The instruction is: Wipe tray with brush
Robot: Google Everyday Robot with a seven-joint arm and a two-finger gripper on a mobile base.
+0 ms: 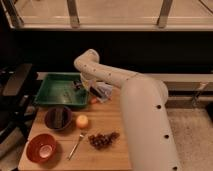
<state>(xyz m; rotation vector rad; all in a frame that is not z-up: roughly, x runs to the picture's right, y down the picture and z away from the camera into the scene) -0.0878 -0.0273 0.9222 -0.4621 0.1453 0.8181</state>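
The green tray [54, 92] lies at the back left of the wooden table. My arm reaches in from the right, bends high above the table and comes down to the tray. My gripper [81, 86] is at the tray's right rim, just over its inner right side. A small dark slim shape [76, 86] at the gripper's tip looks like the brush. I cannot tell whether it is held.
A dark-brown bowl [58, 118] holding a block stands in front of the tray. An orange fruit [82, 121], a silver fork [76, 145], grapes [102, 140] and a red bowl [41, 148] lie nearer. A shiny packet [103, 92] lies right of the tray. A black chair [16, 82] stands at left.
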